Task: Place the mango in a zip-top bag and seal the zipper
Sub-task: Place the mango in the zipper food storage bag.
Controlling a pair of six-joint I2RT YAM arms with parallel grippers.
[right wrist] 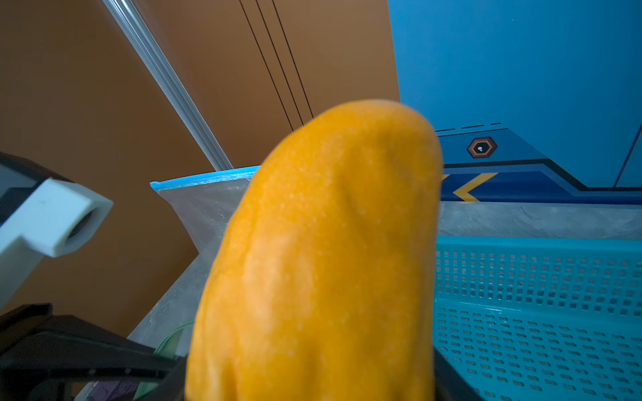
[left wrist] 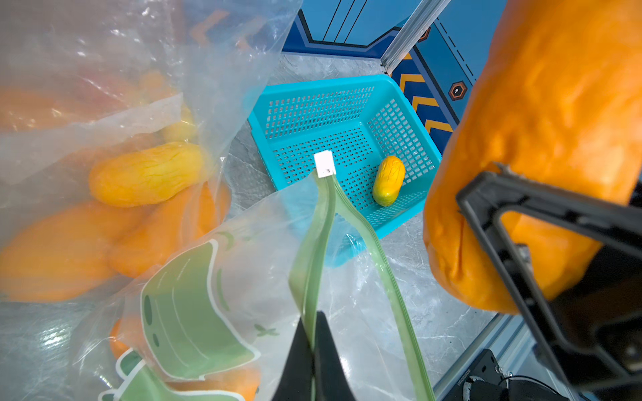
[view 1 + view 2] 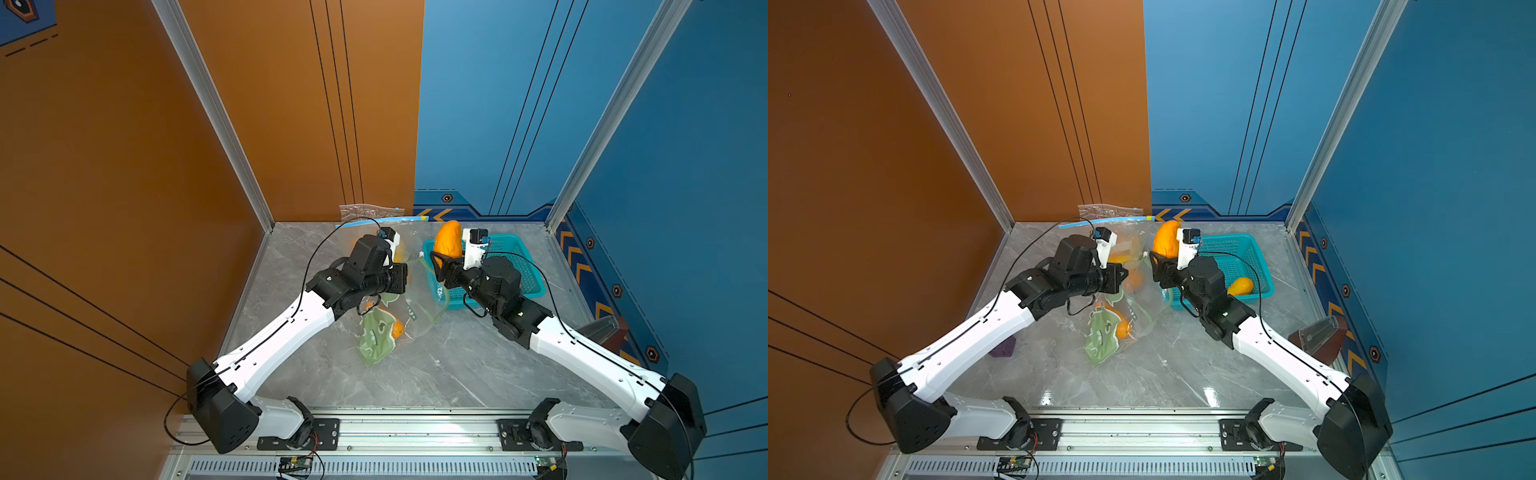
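A large orange mango (image 3: 448, 241) (image 1: 330, 260) stands upright in my right gripper (image 3: 441, 266), which is shut on its lower end, above the near-left corner of the basket. The zip-top bag (image 3: 376, 340) (image 3: 1104, 336), clear with a green print, lies between the arms with orange fruit (image 3: 397, 329) inside. Its mouth is spread: two green zipper strips (image 2: 314, 250) run apart towards a white slider (image 2: 324, 164). My left gripper (image 2: 314, 331) is shut on one strip of that rim. The held mango (image 2: 542, 139) hangs just beside the open mouth.
A teal perforated basket (image 3: 519, 257) (image 2: 319, 83) at the back right holds a small yellow-green mango (image 3: 1240, 286) (image 2: 388, 180). Another clear bag with a blue zipper (image 3: 374, 216) (image 1: 205, 177) holds mangoes (image 2: 146, 173) at the back wall. A brown stand (image 3: 1318, 336) sits at right, and a purple object (image 3: 1003, 348) under the left arm.
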